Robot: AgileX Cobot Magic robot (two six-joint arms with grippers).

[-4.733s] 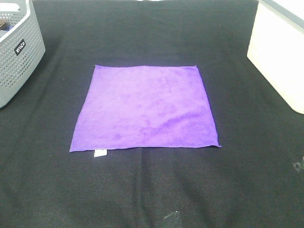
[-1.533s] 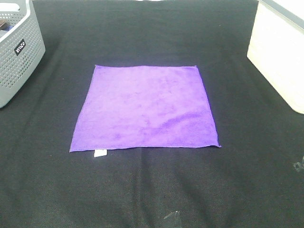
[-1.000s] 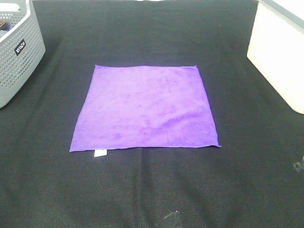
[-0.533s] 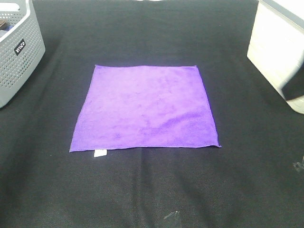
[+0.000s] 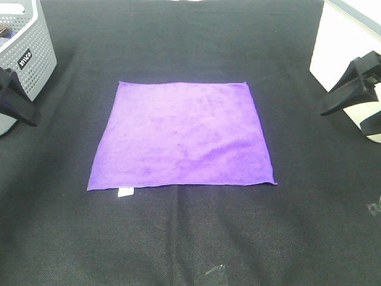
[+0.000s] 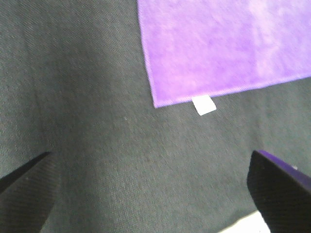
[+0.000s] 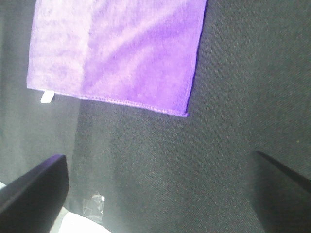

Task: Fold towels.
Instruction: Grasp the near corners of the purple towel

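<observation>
Two empty grippers, your left gripper (image 6: 148, 187) and right gripper (image 7: 170, 189), hang wide open either side of the purple microfiber towel (image 5: 181, 136) lying flat on the black tabletop (image 5: 190, 238) between them, about equally near, with the white tag (image 5: 125, 191) corner on your left.

Bright purple square towel (image 5: 181, 134), spread flat, unfolded, mid-table, small white tag (image 5: 125, 192) at near-left corner

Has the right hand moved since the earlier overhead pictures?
Yes. The right hand has come in from the right edge, now overlapping the white box, short of the purple towel.
</observation>
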